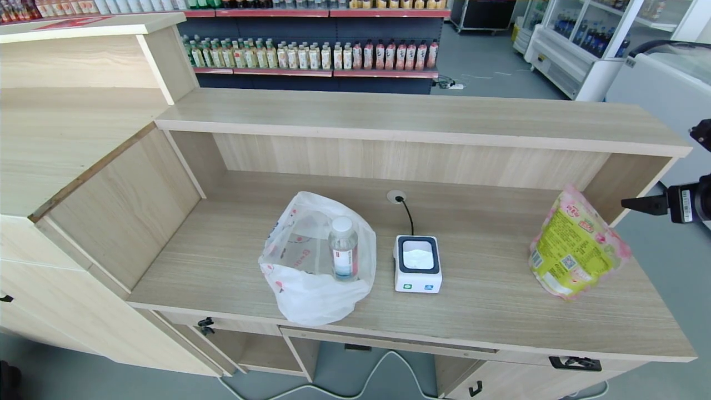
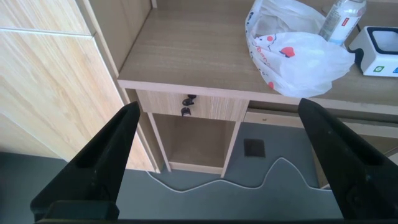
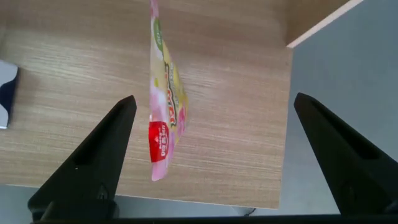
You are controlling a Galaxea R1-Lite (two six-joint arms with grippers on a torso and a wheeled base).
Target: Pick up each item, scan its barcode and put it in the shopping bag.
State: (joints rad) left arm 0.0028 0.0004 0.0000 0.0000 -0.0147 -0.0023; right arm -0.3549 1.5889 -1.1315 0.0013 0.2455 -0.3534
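Note:
A white plastic shopping bag [image 1: 303, 266] lies on the counter's left half, and a clear water bottle [image 1: 343, 247] stands upright in its open mouth. To its right sits the white barcode scanner [image 1: 417, 263]. A green and pink snack pouch [image 1: 575, 244] stands near the counter's right end. My right gripper [image 3: 214, 98] is open, held off the counter's right end, with the pouch [image 3: 165, 93] edge-on ahead of its fingers and apart from them. My left gripper [image 2: 219, 106] is open, raised in front of the counter's left corner, with bag [image 2: 298, 53], bottle [image 2: 341, 22] and scanner [image 2: 380, 53] farther off.
The wooden counter [image 1: 489, 311] has a raised back shelf [image 1: 422, 119] and side walls. A black cable [image 1: 408, 214] runs from the scanner to a hole at the back. A drawer with a key [image 2: 186, 106] sits under the counter's left front. Store shelves stand behind.

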